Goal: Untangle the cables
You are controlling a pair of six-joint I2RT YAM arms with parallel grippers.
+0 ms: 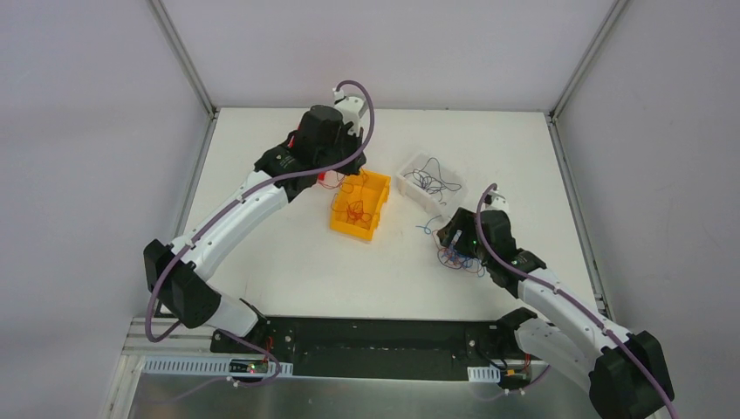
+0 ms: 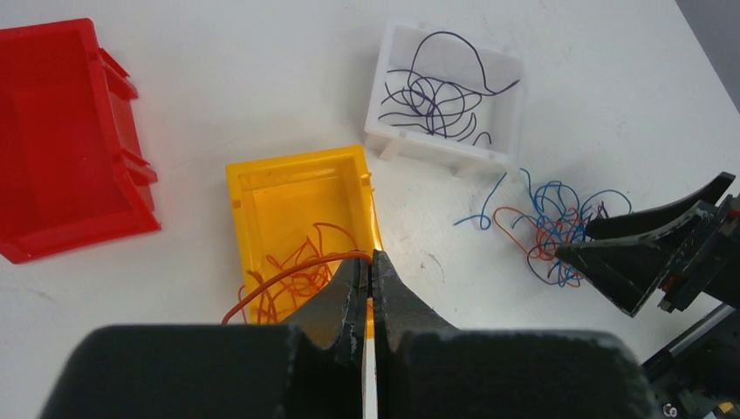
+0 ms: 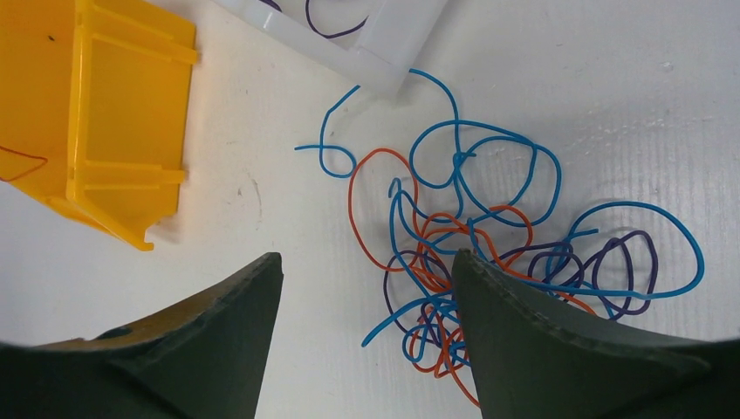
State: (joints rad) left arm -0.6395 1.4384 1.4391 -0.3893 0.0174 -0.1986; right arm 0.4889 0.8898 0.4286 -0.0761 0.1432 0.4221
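A: Where was the left tool (image 2: 373, 262)?
B: Over the yellow bin (image 2: 297, 161), high above its far edge, jaws pressed together on an orange cable (image 2: 279, 278) that arced out to the left.
A: And elsewhere?
B: The white bin (image 2: 436, 144) held dark purple cables (image 2: 436, 96), and a red bin (image 2: 61, 131) sat far left. The right tool (image 2: 573, 240) stood spread beside a blue-and-orange tangle (image 2: 554, 223) on the desk (image 2: 262, 78).

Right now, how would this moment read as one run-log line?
left gripper: shut on orange cable at yellow bin | right gripper: open over tangle on table
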